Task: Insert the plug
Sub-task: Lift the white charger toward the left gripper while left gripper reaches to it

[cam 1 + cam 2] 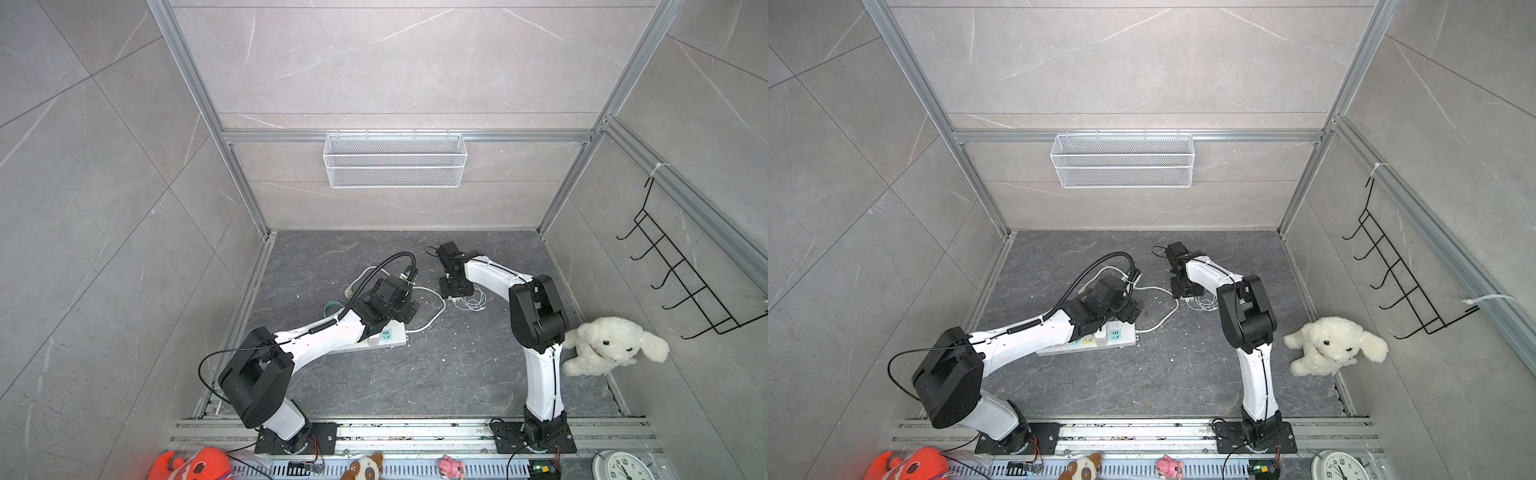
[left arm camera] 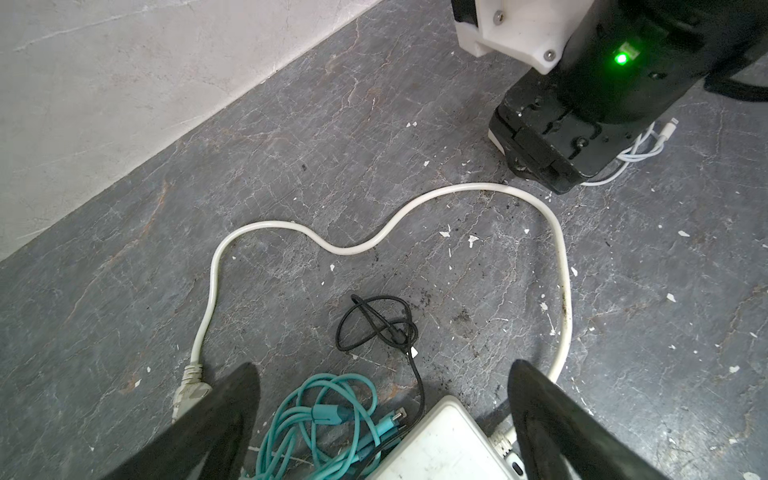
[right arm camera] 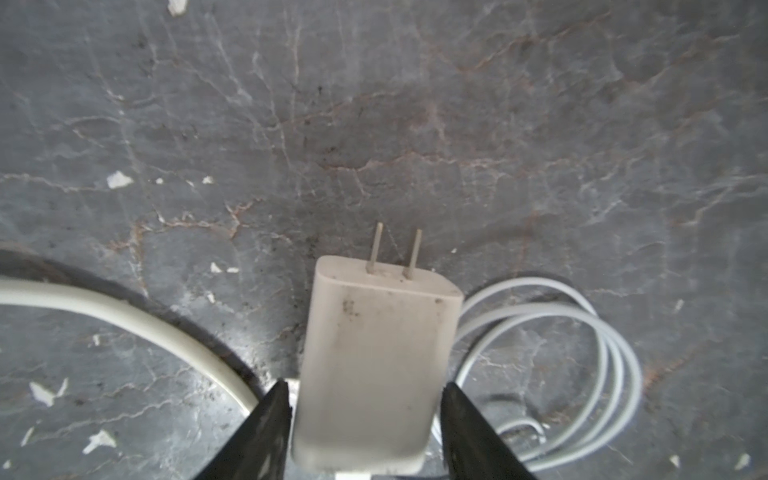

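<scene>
My right pincer (image 3: 365, 385) is closing on the white two-pronged charger plug (image 3: 374, 353) down at the dark stone worktop (image 3: 415, 104), prongs (image 3: 376, 245) pointing straight ahead; the white power strip (image 1: 388, 336) is lying leftward, under my splayed left pincer (image 2: 382, 365).

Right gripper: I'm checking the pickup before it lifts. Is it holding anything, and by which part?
The right gripper is still closing on the white charger, fingers on its two sides near the cable end; prongs free.
</scene>
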{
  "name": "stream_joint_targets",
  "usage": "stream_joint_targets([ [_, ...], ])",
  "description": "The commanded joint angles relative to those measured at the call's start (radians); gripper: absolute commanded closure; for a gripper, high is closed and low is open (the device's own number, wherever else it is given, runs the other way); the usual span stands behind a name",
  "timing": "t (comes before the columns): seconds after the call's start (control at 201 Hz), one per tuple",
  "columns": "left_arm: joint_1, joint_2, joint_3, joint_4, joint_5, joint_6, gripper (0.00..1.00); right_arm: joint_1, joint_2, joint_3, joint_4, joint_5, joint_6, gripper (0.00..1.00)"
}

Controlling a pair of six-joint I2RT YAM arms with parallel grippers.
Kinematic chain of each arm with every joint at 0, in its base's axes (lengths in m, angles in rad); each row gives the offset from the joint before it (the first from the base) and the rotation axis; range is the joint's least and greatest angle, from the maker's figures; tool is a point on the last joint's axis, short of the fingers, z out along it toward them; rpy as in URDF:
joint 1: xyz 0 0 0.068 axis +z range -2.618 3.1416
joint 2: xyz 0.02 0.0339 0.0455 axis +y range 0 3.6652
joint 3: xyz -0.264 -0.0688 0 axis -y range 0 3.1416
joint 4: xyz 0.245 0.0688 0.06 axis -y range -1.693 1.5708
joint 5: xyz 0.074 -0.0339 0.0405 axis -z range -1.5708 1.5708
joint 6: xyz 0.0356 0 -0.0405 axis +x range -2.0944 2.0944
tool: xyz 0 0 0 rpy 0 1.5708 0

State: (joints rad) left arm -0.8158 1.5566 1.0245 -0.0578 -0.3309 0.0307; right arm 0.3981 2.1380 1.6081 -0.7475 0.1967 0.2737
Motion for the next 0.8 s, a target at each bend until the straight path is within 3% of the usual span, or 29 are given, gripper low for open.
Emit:
stream_joint_targets([
  [0.0,0.014,-0.009,0.033,0.000,-0.009,0.012,0.05,0.003,0.022,-0.016,-0.016,-0.019,0.000,0.42],
  [0.209,0.026,-0.018,0.030,-0.013,-0.008,0.018,0.05,-0.002,0.034,0.009,-0.046,-0.043,-0.058,0.54],
  [0.413,0.041,-0.033,0.024,-0.037,0.002,0.028,0.05,0.001,-0.067,-0.063,-0.019,-0.129,-0.237,0.72],
  [0.612,0.043,-0.041,0.065,-0.133,0.043,0.033,0.05,0.058,-0.257,-0.182,-0.021,-0.229,-0.450,0.72],
  [0.791,0.044,-0.078,0.083,-0.217,0.187,-0.002,0.06,0.108,-0.358,-0.262,-0.037,-0.272,-0.510,0.73],
])
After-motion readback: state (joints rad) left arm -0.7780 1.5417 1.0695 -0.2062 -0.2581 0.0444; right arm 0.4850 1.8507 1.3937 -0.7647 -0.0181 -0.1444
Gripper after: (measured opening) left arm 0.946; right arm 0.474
